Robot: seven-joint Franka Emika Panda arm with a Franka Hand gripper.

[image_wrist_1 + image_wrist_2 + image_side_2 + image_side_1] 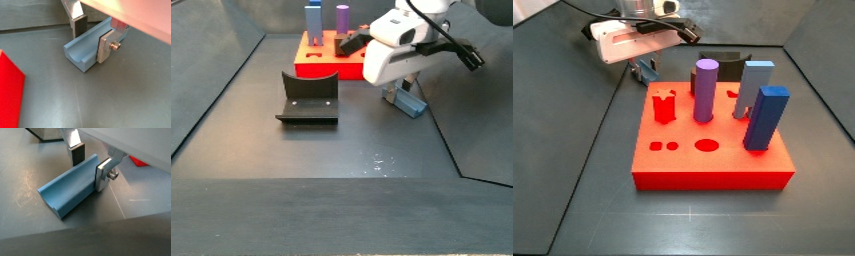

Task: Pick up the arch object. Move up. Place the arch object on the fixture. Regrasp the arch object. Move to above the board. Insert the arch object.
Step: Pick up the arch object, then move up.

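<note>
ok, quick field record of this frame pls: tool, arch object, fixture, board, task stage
tool: low over the floor, fingers astride the arch object, one finger at its outer wall
tool state: closed on the arch object
arch object: grey-blue channel, lying on the floor
fixture: empty
board: red, with three tall pegs, some holes free
task stage: pick-up, arch object not yet lifted

Claw (91,164): flat silver plate fingers (105,44) with dark pads, a round screw seen on one plate in both wrist views. Wrist housing (389,55) white and boxy, pale pinkish where seen close in a wrist view. Black cables (454,47) looped beside the housing.
</note>
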